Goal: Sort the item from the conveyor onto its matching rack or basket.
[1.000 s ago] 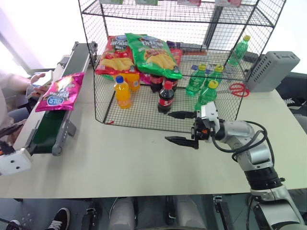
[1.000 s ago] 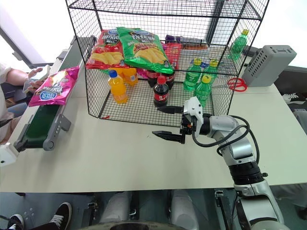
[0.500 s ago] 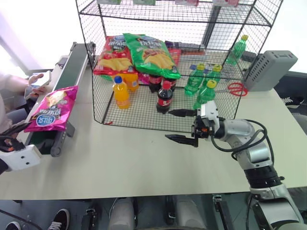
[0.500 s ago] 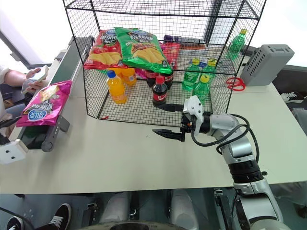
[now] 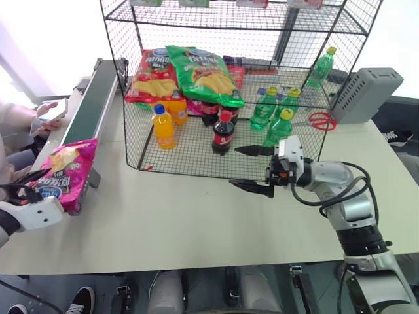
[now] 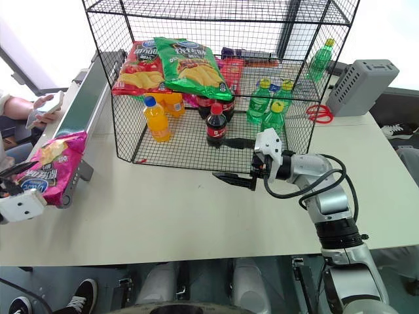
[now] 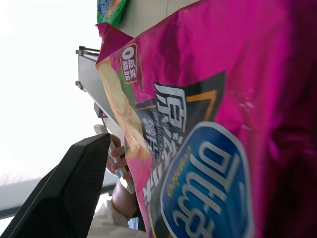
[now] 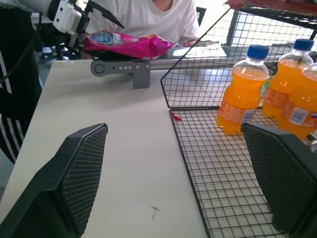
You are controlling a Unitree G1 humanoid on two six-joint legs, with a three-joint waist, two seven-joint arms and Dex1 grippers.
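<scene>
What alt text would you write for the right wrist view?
Two open black jaws frame a pale table, with orange-drink bottles on the black wire rack. Farther off, a glossy magenta-pink chip bag lies on the grey-framed conveyor.

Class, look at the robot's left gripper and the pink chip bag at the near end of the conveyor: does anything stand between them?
Nothing visible does. The left gripper sits right at the pink chip bag on the conveyor, its fingers open around the bag's near end; the left wrist view looks straight onto the bag's face with no other object between.
</scene>
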